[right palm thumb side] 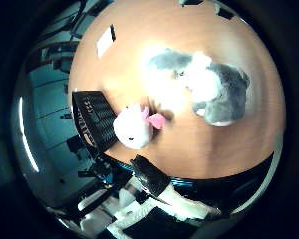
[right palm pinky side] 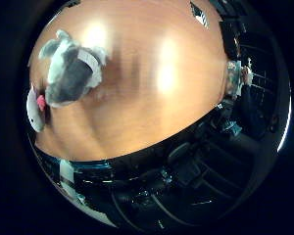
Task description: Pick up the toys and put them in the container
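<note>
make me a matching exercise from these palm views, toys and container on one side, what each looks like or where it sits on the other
Things:
1. koala toy
2. small round toy
3. container
4. table

Descriptions:
A. black, slatted, at the table edge
B. white with pink parts
C. grey and white, lying on the wood
D. orange-brown wood

Pairs: 1-C, 2-B, 3-A, 4-D

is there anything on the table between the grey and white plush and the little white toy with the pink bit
Nothing. In the thumb side palm view, only bare wooden table separates the grey and white plush from the small white and pink toy.
</note>
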Motion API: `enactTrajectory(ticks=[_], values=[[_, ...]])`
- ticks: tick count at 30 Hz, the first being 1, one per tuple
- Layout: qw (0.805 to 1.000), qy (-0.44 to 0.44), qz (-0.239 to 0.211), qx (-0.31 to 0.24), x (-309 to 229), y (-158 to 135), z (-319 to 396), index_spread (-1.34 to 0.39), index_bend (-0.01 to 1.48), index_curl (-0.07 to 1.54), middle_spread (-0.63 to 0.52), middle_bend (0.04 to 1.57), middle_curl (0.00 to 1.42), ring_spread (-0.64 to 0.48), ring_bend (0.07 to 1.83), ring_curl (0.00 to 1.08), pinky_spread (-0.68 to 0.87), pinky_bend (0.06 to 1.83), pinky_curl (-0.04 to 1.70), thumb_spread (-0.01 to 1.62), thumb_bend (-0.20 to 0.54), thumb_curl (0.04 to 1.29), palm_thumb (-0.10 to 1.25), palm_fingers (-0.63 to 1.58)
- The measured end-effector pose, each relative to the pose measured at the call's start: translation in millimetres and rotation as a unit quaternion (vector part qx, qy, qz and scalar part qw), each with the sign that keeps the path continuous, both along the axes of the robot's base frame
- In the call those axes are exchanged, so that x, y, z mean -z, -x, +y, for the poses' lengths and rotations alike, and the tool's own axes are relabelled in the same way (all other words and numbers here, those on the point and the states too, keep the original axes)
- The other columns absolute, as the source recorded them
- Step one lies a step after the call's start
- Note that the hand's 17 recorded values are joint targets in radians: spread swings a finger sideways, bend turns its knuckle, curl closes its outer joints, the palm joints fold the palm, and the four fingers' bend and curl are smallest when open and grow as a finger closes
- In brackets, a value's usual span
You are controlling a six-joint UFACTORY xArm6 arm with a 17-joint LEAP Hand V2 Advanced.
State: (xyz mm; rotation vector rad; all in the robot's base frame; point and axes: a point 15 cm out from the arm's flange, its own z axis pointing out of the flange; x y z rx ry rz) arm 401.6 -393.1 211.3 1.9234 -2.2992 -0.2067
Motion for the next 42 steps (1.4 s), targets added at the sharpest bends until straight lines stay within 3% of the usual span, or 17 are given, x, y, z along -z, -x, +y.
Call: enactTrajectory(ticks=[7, 18, 26, 30, 35, 38, 42], values=[[1.000, -0.016, 0.017, 0.015, 46.6, 10.7, -14.4, -0.17, 0.16, 0.27, 0.19, 0.24, 0.33, 0.21, 0.36, 0.23, 0.39, 0.40, 0.28, 1.06, -0.024, 0.27, 0.38, 0.13], [1.000, -0.008, 0.011, 0.021, 58.2, 6.9, -19.0, -0.14, 0.16, 0.27, 0.14, 0.27, 0.34, 0.18, 0.36, 0.24, 0.38, 0.36, 0.28, 1.05, -0.021, 0.27, 0.42, 0.20], [1.000, 0.002, 0.004, 0.025, 70.3, 0.0, -23.9, -0.18, 0.16, 0.28, -0.05, 0.39, 0.40, -0.03, 0.52, 0.29, 0.30, 0.36, 0.27, 1.05, -0.021, 0.29, 0.50, 0.38], [1.000, 0.001, 0.007, 0.024, 74.1, -0.6, -22.6, -0.23, 0.19, 0.30, -0.14, 0.50, 0.46, -0.15, 0.66, 0.34, 0.12, 0.37, 0.26, 1.05, -0.012, 0.29, 0.56, 0.55], [1.000, 0.009, -0.007, 0.023, 68.0, -4.9, -26.3, -0.39, 0.29, 0.39, -0.30, 0.68, 0.58, -0.29, 0.90, 0.46, -0.23, 0.69, 0.36, 1.06, 0.001, 0.32, 0.75, 1.09], [0.999, 0.025, -0.030, 0.023, 60.5, -5.6, -29.7, -0.44, 0.52, 0.54, -0.32, 0.83, 0.69, -0.31, 1.02, 0.54, -0.32, 0.89, 0.47, 1.07, -0.004, 0.34, 0.84, 1.22], [0.995, 0.059, -0.074, 0.018, 43.2, -6.8, -30.3, -0.43, 0.78, 0.72, -0.29, 1.03, 0.80, -0.29, 1.19, 0.64, -0.31, 1.08, 0.61, 1.08, -0.005, 0.36, 0.94, 1.17]])
